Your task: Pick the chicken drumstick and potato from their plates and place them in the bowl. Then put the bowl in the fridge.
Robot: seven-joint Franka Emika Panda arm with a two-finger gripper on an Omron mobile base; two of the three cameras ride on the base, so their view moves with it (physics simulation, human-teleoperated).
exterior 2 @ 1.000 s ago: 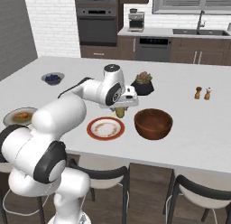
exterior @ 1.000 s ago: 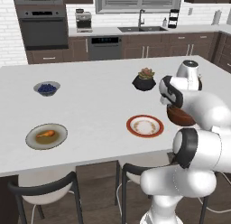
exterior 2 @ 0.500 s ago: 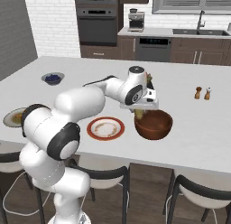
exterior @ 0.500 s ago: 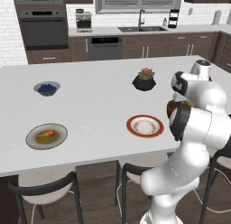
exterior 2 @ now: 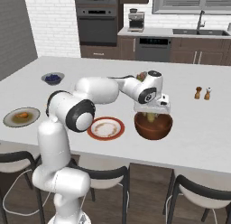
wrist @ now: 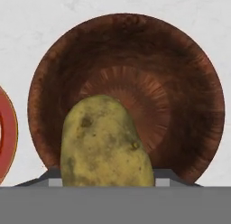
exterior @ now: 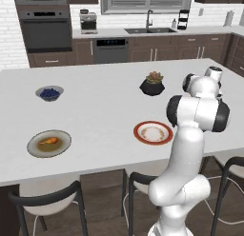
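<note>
Two bowls (exterior 2: 154, 125), two plates (exterior 2: 105, 128) (exterior 2: 21, 117), one drumstick (exterior 2: 22, 114); my claw (exterior 2: 151, 114) holds the one potato (wrist: 106, 144), now moved above the wooden bowl.

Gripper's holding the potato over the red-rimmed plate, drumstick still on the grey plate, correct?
Not quite. The gripper holds the potato over the wooden bowl, not the red-rimmed plate, which sits beside the bowl; the hand view shows the bowl directly beneath the potato. The rest stands: the drumstick lies on the grey plate.
</note>
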